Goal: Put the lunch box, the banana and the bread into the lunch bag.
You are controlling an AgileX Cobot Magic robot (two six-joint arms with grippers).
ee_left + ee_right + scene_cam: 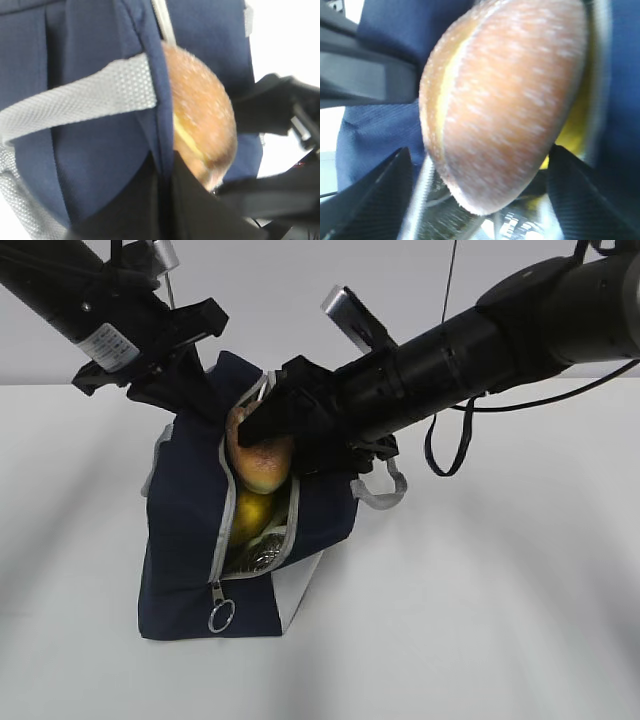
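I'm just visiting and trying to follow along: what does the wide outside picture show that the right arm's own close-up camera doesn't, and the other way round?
Only the exterior view shows the whole lunch bag standing on the white table, its metal ring pull, and the left gripper at the bag's upper edge. Only the right wrist view shows the bread's pale slash close up, between the right gripper's dark fingers. Both show the bread at the bag's open zipper with the yellow banana beneath.

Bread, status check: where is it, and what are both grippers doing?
Right gripper shut on bread, at lunch bag opening. Left gripper pinching bag's edge, holding it open. Banana already inside. Nothing blocking the opening.
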